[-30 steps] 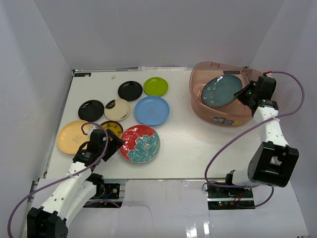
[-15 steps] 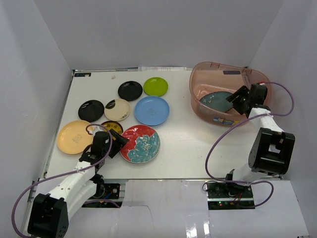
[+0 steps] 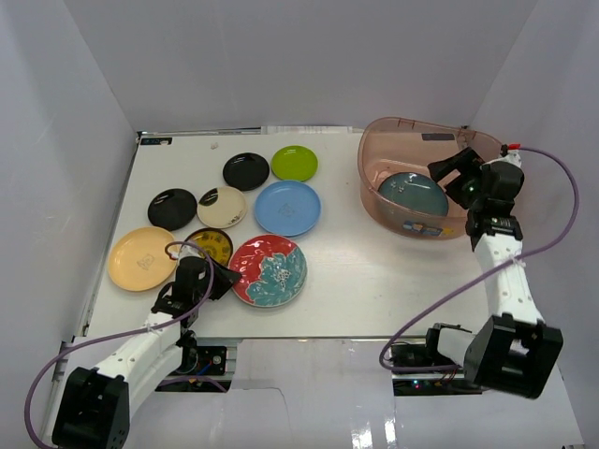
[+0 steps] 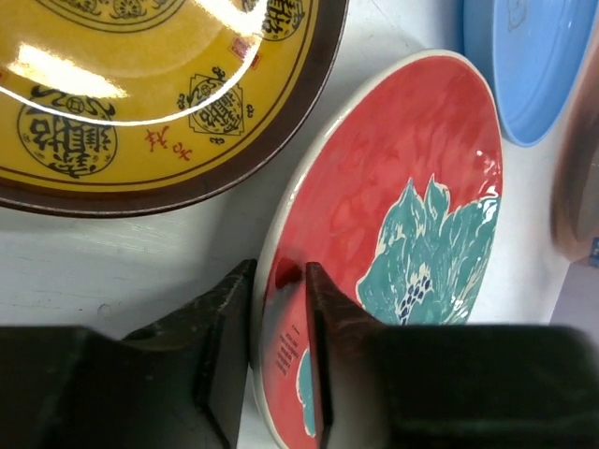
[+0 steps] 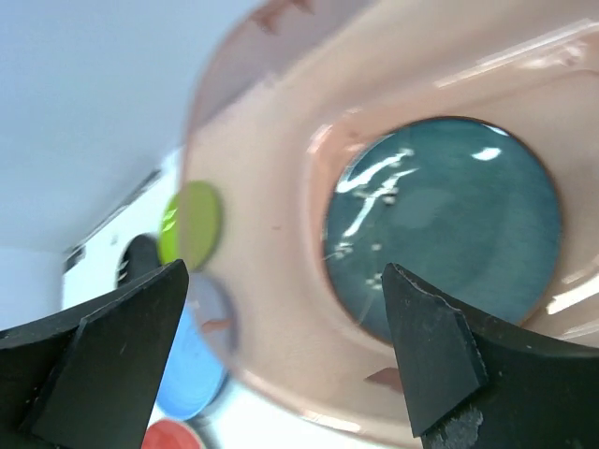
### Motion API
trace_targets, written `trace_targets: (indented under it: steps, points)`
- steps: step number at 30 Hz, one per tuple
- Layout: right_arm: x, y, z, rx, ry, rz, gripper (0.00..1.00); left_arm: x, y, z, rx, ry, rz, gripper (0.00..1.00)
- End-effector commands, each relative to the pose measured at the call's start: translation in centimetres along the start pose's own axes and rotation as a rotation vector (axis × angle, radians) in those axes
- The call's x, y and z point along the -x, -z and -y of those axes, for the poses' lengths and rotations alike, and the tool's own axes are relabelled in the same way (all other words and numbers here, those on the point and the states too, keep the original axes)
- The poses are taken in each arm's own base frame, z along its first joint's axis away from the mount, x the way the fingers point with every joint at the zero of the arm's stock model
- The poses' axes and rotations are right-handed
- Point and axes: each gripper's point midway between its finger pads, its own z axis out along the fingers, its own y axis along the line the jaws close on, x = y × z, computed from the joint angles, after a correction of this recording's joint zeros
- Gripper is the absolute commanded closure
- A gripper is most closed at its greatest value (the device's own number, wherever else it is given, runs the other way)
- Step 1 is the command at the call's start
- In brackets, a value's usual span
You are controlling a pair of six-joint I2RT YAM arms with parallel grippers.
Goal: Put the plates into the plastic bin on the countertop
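The red-and-teal floral plate (image 3: 271, 271) (image 4: 402, 206) lies on the white countertop (image 3: 374, 281). My left gripper (image 3: 223, 279) (image 4: 279, 271) is shut on its near-left rim, one finger under the edge and one on the red face. The dark teal plate (image 3: 414, 194) (image 5: 449, 224) lies flat inside the pinkish plastic bin (image 3: 393, 126) (image 5: 271, 281). My right gripper (image 3: 452, 178) (image 5: 283, 271) hangs open over the bin's right side, holding nothing.
The patterned amber plate (image 3: 211, 245) (image 4: 140, 94) sits right beside the held plate. Pale orange (image 3: 140, 257), two black (image 3: 172, 208) (image 3: 246, 171), cream-and-black (image 3: 222, 207), light blue (image 3: 287, 208) and lime green (image 3: 294, 163) plates lie at the left. White walls enclose the table.
My right gripper opened and let the teal plate drop flat into the bin, then rose. My left gripper slid onto the red plate's rim and closed on it.
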Motion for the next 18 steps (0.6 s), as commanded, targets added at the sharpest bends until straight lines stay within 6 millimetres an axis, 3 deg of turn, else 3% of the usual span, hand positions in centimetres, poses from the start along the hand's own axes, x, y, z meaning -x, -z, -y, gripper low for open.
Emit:
trace_targets:
  steps: [1,2,3,4,5,7,8,10,11,14,18]
  points:
    - [-2.8,2.5,-1.9,0.118,0.045,-0.035,0.10,-2.1,0.2,-2.1,0.047,-0.010,-0.073,0.64]
    - [-3.5,4.0,-3.5,0.185,0.062,-0.030,0.10,-2.1,0.3,-2.1,0.044,-0.012,-0.073,0.73]
    - [-5.9,4.7,-3.4,0.221,0.057,-0.079,0.10,-2.1,0.3,-2.0,0.034,-0.018,-0.070,0.78]
    - [-6.1,5.5,-4.8,0.267,0.070,-0.078,0.10,-2.1,0.3,-1.9,0.025,-0.024,-0.070,0.82]
    - [-8.7,6.9,-5.6,0.322,0.092,-0.119,0.10,-2.1,0.4,-1.8,0.019,-0.028,-0.071,0.91]
    - [-12.6,8.6,-6.7,0.397,0.118,-0.208,0.10,-2.2,0.5,-1.3,-0.008,-0.039,-0.076,1.00]
    - [-15.5,10.1,-7.1,0.452,0.134,-0.276,0.10,-2.0,0.7,-0.8,-0.034,-0.046,-0.070,1.00]
    - [-18.7,11.9,-7.6,0.518,0.129,-0.370,0.09,-2.3,1.1,0.4,-0.093,-0.056,-0.090,1.00]
    - [-21.5,13.2,-7.4,0.560,0.134,-0.442,0.09,-2.1,1.4,1.3,-0.139,-0.062,-0.085,1.00]
    - [-25.7,15.3,-7.3,0.614,0.127,-0.554,0.10,-2.4,2.5,3.8,-0.261,-0.072,-0.111,1.00]
    - [-30.7,16.3,-5.6,0.605,0.169,-0.673,0.10,-2.5,4.6,7.3,-0.432,-0.090,-0.142,1.00]
